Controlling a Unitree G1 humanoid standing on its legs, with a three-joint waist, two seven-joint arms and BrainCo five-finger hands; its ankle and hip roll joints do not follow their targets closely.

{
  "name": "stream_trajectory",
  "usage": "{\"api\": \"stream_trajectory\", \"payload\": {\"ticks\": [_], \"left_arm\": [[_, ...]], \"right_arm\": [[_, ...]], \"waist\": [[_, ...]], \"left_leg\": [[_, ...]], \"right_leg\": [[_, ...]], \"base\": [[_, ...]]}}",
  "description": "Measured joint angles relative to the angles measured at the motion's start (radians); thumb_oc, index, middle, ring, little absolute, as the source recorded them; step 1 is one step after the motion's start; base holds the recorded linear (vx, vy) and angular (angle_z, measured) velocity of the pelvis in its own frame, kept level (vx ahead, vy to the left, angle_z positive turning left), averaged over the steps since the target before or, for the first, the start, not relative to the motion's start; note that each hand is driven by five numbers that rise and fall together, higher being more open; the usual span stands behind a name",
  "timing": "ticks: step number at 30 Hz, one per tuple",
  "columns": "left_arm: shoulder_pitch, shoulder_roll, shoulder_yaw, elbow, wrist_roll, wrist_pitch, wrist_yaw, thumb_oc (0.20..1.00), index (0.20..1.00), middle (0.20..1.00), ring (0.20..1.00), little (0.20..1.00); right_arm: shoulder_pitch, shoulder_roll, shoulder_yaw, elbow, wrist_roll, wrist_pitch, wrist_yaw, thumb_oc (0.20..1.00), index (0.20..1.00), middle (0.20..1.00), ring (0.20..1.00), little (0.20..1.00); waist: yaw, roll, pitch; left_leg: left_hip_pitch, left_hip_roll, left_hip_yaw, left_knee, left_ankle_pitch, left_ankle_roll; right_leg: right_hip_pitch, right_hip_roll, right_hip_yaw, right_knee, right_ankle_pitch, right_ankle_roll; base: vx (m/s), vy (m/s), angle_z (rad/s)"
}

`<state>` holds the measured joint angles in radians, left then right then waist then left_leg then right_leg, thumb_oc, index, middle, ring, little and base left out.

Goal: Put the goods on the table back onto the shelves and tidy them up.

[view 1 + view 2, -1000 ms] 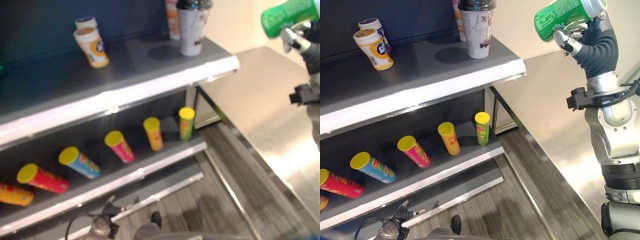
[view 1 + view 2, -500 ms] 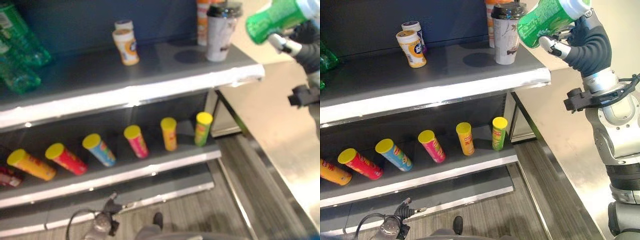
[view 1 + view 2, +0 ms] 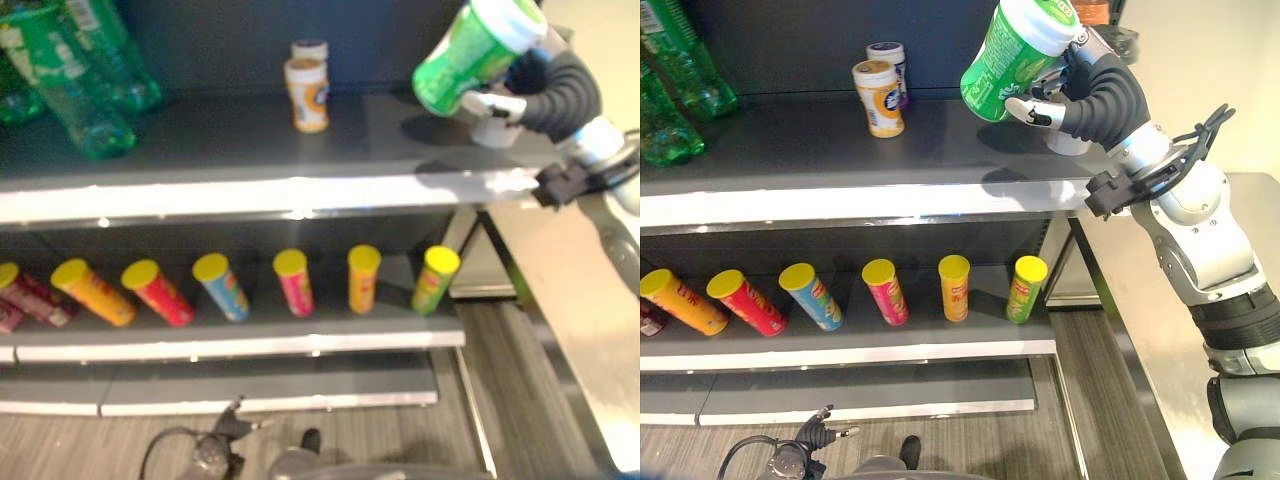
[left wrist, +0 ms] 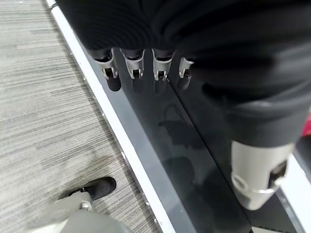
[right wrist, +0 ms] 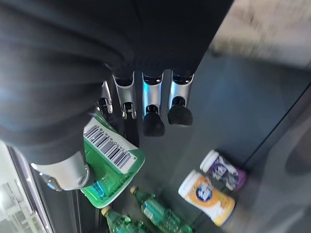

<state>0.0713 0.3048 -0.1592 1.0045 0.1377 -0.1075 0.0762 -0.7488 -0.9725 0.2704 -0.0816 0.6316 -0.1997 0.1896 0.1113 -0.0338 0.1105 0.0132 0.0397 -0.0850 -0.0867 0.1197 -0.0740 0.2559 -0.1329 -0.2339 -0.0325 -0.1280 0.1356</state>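
A green canister [image 3: 1012, 55] with a white lid hangs tilted above the right part of the grey upper shelf [image 3: 840, 205]. My right hand [image 3: 1095, 95] is shut on it, thumb [image 5: 63, 177] against its barcoded side [image 5: 112, 162]. A white cup [image 3: 495, 130] stands on the shelf just behind that hand, mostly hidden. Farther left on the same shelf are an orange jar [image 3: 878, 97] and a purple-labelled jar [image 3: 886, 60]. My left hand [image 4: 136, 68] hangs low by the shelf's base with relaxed fingers, holding nothing.
Green bottles [image 3: 670, 90] lie at the upper shelf's left end. Several yellow-lidded snack tubes [image 3: 885, 290] stand in a row on the lower shelf [image 3: 890, 352]. A steel table [image 3: 585, 330] runs along the right. A dark part of my own base shows against the floor.
The camera has swung left, bringing the green bottles into sight. My right hand has carried the green canister left and over the upper shelf, in front of the cup.
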Motion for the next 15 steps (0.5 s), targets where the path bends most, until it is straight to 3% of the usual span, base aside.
{"api": "stream_trajectory", "payload": {"ticks": [15], "left_arm": [[0.004,-0.001,-0.003,0.068,-0.001,0.002,0.002,1.0,1.0,1.0,1.0,1.0]], "right_arm": [[-0.145,-0.014,0.194,0.152,0.016,0.046,0.025,0.2,0.2,0.2,0.2,0.2]], "waist": [[0.037,-0.022,-0.002]], "left_leg": [[-0.032,-0.027,-0.037,0.0,0.002,-0.001]], "right_leg": [[-0.002,-0.017,-0.054,-0.001,-0.004,0.005]], "base": [[0.02,0.016,0.1]]}}
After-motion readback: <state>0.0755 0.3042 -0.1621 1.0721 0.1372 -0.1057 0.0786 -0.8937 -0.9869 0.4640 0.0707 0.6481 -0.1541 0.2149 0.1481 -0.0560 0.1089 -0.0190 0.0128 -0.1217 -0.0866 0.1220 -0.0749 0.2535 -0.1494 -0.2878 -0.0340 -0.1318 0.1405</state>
